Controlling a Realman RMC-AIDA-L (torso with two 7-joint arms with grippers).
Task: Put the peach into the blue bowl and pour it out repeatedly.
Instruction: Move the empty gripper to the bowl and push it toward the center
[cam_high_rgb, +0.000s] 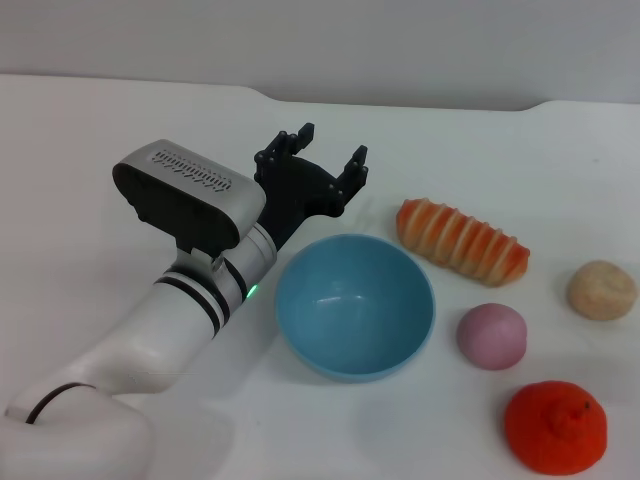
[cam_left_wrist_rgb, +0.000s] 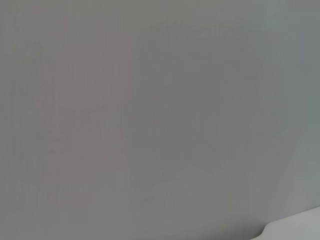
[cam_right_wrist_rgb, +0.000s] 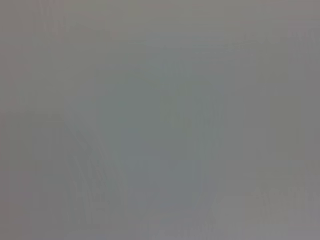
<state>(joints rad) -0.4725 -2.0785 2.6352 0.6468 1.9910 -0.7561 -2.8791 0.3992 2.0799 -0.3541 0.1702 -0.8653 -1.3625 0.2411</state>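
On the white table (cam_high_rgb: 120, 130), the blue bowl (cam_high_rgb: 355, 305) sits upright near the middle, and nothing is inside it. The peach (cam_high_rgb: 491, 336) lies just beside the bowl, on the robot's right side, not touching it. It is a small, smooth, pink ball, much smaller than the bowl.

The left gripper (cam_high_rgb: 322, 160) hovers behind the bowl's far left edge. Its 2 black fingers are spread wide apart and hold nothing. The right gripper is not seen in any view.

Other things lie around the peach: a long orange striped bread (cam_high_rgb: 462, 242) behind it, a tan round lump (cam_high_rgb: 601, 290) farther right, and a bumpy orange-red fruit (cam_high_rgb: 555, 427) in front.

The peach looks light and firm, like a toy. Its round, smooth skin could slip or roll away if pushed on 1 side only. A good hold would be across its middle, with 1 finger on each side. The bowl looks light and stiff, so its rim seems the best place to hold for pouring.
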